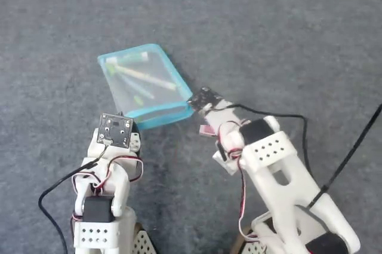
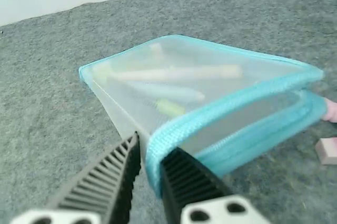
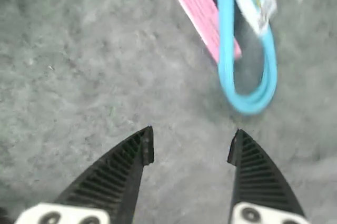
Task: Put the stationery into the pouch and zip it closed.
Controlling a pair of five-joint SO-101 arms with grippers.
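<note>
A clear pouch (image 1: 142, 82) with teal trim lies on the grey mat, its zipper side gaping toward the arms. Pens (image 2: 174, 74) and other pale stationery lie inside it. My left gripper (image 2: 150, 162) is shut on the teal zipper edge at the pouch's (image 2: 210, 92) near corner. A pink eraser (image 3: 201, 17) lies on the mat outside the pouch, beside a teal strap loop (image 3: 251, 84) that carries a small tag. My right gripper (image 3: 193, 140) hangs open over bare mat a little short of the eraser (image 1: 207, 129) and holds nothing.
Grey carpet-like mat (image 1: 286, 45) covers the table, with free room behind and to both sides of the pouch. A pale wall runs along the far edge. The right arm's black cable (image 1: 334, 176) trails at the right.
</note>
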